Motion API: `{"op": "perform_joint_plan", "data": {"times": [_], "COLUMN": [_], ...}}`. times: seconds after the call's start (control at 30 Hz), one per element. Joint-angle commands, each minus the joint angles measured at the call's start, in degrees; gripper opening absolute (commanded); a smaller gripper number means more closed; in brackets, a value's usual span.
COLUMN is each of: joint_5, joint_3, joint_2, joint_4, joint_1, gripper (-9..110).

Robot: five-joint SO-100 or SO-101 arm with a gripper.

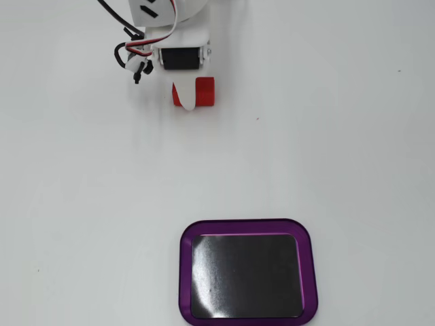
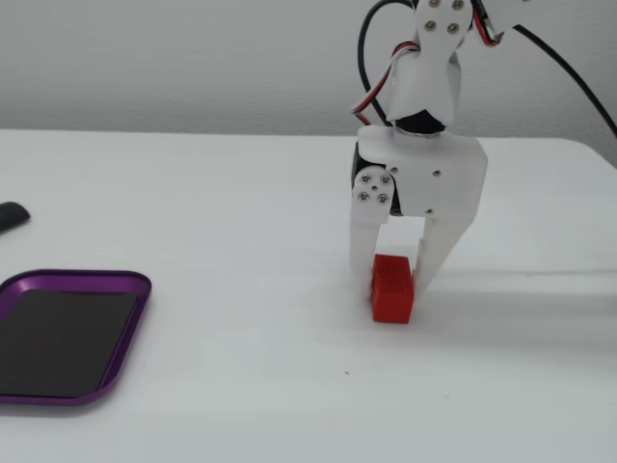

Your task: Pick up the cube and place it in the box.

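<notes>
The box (image 1: 247, 275) is lying flat on the white table (image 1: 353, 136), its purple rim framing a shiny black bottom, and nothing is sitting inside it in either fixed view. In the lower fixed view the box (image 2: 67, 333) is running off the left edge, so I am seeing only part of it there. My gripper (image 2: 393, 280) is reaching down to the table with its two white fingers standing on either side of the cube (image 2: 392, 289), narrowed around it; I cannot tell whether the pads are pressing on it. The cube is resting on the table, well apart from the box. From above, one finger (image 1: 184, 95) is covering part of the cube (image 1: 204, 92), and my arm is cut off by the top edge. A small dark object (image 2: 12, 215) is poking in at the left edge, too cropped to identify.
</notes>
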Motion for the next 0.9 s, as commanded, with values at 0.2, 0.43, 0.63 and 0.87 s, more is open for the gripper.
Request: {"op": "perform_joint_plan", "data": {"times": [0.2,0.43,0.63,0.87], "joint_5": [-0.26,-0.35,-4.48,-4.39], "joint_3": [-6.15,-2.99,-0.35,-15.64], "joint_2": [20.21,27.33,15.56,-2.64], "joint_4": [-1.41,-23.55,-37.09,-39.02], "joint_1": [-2.99,-10.81,-13.71,-16.35], "gripper": [-1,-1,-1,-1]}}
